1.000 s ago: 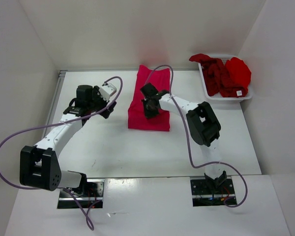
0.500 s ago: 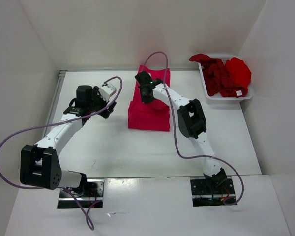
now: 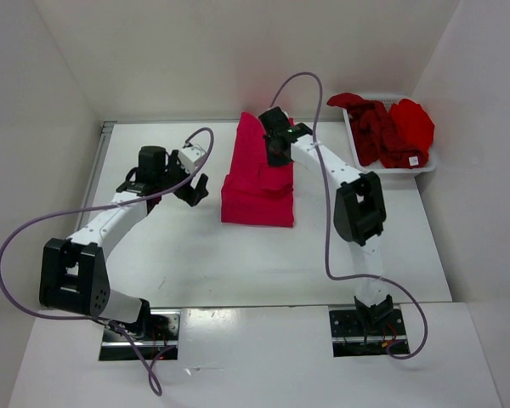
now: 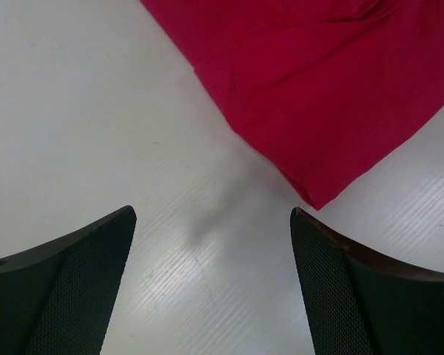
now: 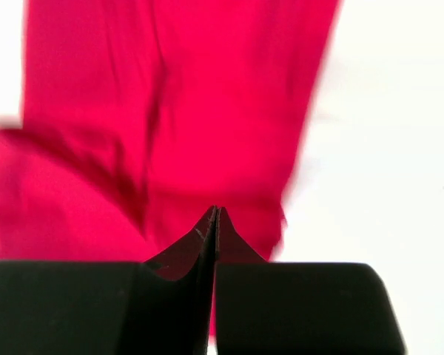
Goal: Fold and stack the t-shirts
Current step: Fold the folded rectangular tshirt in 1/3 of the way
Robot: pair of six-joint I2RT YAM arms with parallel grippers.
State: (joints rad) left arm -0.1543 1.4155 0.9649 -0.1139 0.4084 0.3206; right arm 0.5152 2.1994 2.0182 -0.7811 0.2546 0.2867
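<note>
Right wrist view showed the right gripper (image 5: 213, 222) with its fingertips pressed flat together above the pinkish-crimson t-shirt (image 5: 207, 111); whether any cloth was pinched could not be told. From above, that gripper (image 3: 276, 143) sat over the shirt's far end, and the shirt (image 3: 255, 200) lay partly folded mid-table. The left gripper (image 4: 211, 244) stood wide apart and empty over the bare table (image 3: 170, 246), just beside the shirt's corner. At far right, the dark maroon t-shirt (image 3: 372, 132) and bright red t-shirt (image 3: 410, 123) lay crumpled in the white basket (image 3: 425, 167).
</note>
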